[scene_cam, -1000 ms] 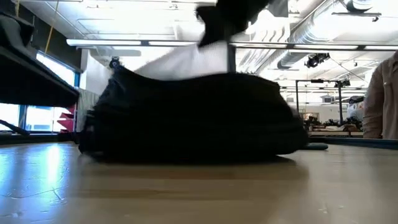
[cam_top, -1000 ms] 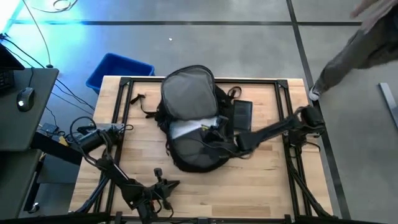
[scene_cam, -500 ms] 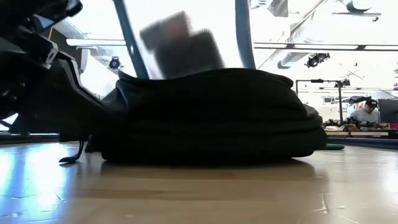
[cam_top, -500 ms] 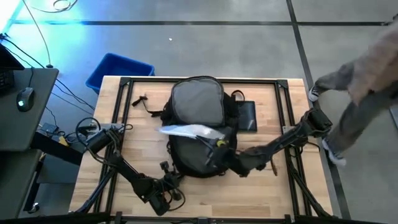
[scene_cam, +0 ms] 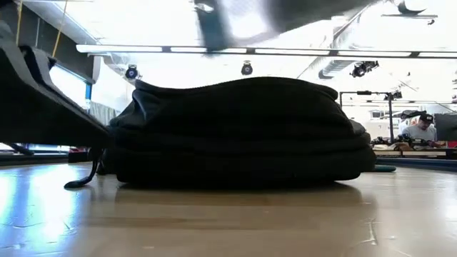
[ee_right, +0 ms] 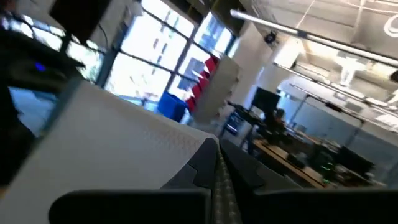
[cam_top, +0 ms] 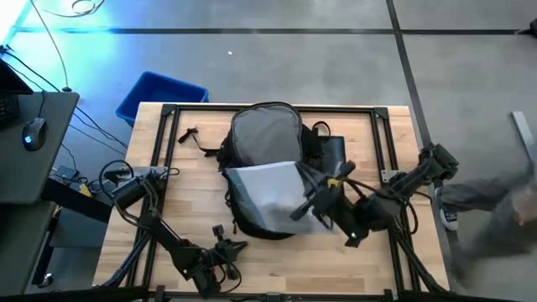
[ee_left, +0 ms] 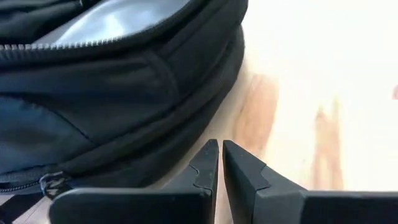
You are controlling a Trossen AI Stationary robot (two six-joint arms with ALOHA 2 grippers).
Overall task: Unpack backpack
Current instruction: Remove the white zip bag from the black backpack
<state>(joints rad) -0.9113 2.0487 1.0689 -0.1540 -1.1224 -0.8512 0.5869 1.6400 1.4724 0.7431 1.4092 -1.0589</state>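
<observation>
I lift a flat grey sheet (cam_top: 267, 195) clear of the open backpack (cam_top: 267, 138) at frame centre, right fingers (cam_top: 309, 204) pinched on it; left fingers (cam_top: 220, 248) closed, empty, lower left. Unpacking is under way.

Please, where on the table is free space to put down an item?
Bare wood lies left of the backpack, and along the near edge between the left gripper and right gripper. The middle and right are crowded.
</observation>
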